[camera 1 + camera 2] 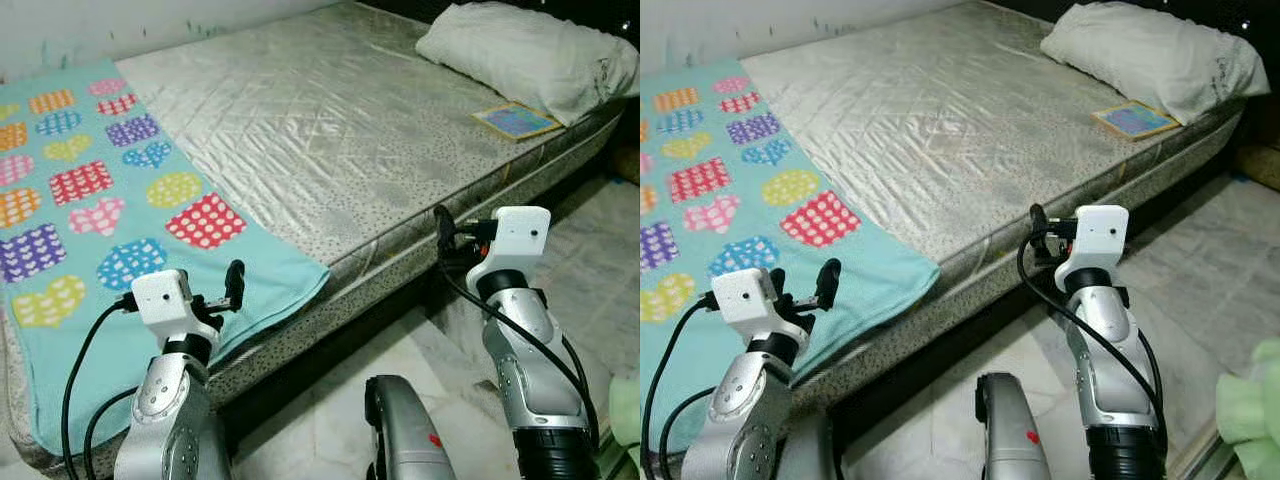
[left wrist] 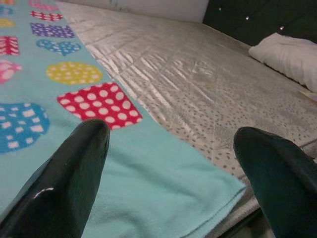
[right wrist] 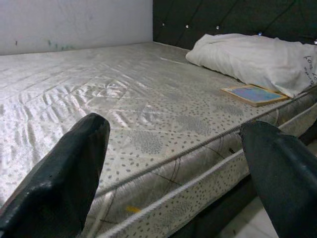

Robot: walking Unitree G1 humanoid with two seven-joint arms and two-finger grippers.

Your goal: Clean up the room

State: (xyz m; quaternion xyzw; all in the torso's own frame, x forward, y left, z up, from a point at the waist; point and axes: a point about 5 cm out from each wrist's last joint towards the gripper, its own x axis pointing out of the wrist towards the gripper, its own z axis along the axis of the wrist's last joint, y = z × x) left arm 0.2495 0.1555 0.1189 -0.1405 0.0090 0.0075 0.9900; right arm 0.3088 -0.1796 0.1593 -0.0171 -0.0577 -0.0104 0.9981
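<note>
A wide mattress [image 1: 330,130] with a silvery quilted cover takes up most of the room in front of the robot, set against a pale wall [image 1: 120,25] and a dark padded headboard [image 3: 223,17]. Over its near left end lies a turquoise blanket [image 1: 95,300] printed with dotted hearts and patches in red, yellow, blue and purple; its lower corner [image 1: 318,275] reaches the mattress edge. At the far right end rests a white pillow [image 1: 530,55], rumpled, and just in front of it a thin flat book [image 1: 515,121] with a blue cover and yellow border lies close to the mattress edge. The floor [image 1: 610,260] beside the bed is pale marbled tile, and a bit of light green cloth [image 1: 1250,405] shows at the lower right.

The left gripper [image 1: 222,290] hangs over the blanket's near edge, its two black fingers [image 2: 69,173] spread wide apart and holding nothing. The right gripper [image 1: 448,238] is raised at the side of the mattress, facing along the bed toward the pillow and book, its fingers [image 3: 74,163] likewise spread apart and empty.
</note>
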